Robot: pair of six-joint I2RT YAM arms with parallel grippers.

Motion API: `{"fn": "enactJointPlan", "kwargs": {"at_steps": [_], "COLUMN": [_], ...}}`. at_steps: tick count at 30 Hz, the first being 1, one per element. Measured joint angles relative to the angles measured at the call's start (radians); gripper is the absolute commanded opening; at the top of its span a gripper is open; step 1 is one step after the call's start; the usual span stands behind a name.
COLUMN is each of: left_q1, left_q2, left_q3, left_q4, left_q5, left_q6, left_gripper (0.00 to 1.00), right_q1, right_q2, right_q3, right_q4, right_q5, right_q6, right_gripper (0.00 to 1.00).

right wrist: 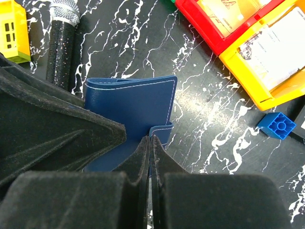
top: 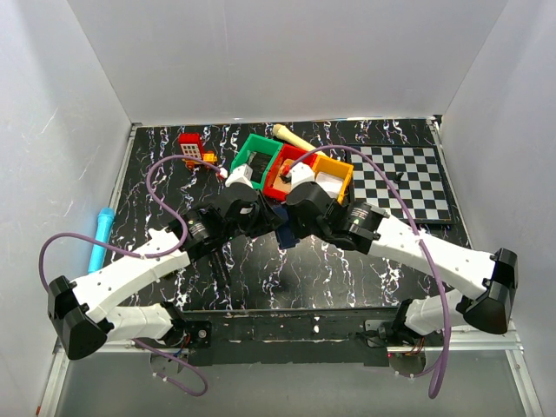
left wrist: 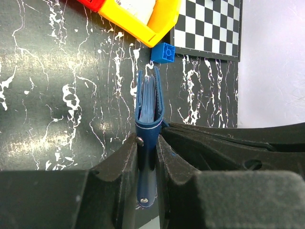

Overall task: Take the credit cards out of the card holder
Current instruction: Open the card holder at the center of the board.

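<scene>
The card holder (left wrist: 148, 107) is a dark navy wallet held well above the table between both arms at the centre (top: 282, 230). In the left wrist view it stands edge-on, slightly parted, with lighter blue-grey layers inside. My left gripper (left wrist: 147, 143) is shut on its lower edge by the snap studs. In the right wrist view its flat navy face (right wrist: 133, 102) shows. My right gripper (right wrist: 150, 139) is shut on its small closure tab (right wrist: 163, 130). No credit card shows sticking out of the holder.
Green (top: 254, 155), red (top: 280, 169) and yellow (top: 334, 174) bins sit just behind the grippers, with card-like sheets in the red (right wrist: 228, 9) and yellow (right wrist: 274, 47) ones. Also nearby: small blue block (left wrist: 163, 52), checkerboard (top: 404, 178), microphone (right wrist: 62, 38), red toy (top: 191, 148), cyan marker (top: 100, 239).
</scene>
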State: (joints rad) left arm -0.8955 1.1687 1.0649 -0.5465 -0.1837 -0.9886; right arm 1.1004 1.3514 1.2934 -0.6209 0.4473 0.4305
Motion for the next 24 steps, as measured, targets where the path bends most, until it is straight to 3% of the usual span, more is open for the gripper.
{"fn": "enactJointPlan", "kwargs": {"at_steps": [10, 24], "left_q1": [-0.003, -0.003], "left_q2": [-0.003, -0.018], "left_q3": [0.0, 0.0], "left_q4": [0.0, -0.011], "left_q5": [0.0, -0.003], "left_q6": [-0.004, -0.004], "left_gripper": [0.0, 0.0], "right_q1": [-0.047, -0.095], "right_q2": [-0.055, -0.076], "right_q3": [-0.051, -0.082], "right_q4": [0.043, 0.022], "right_q5": [-0.091, -0.099], "right_q6": [0.027, 0.037], "right_gripper": [0.01, 0.01]}}
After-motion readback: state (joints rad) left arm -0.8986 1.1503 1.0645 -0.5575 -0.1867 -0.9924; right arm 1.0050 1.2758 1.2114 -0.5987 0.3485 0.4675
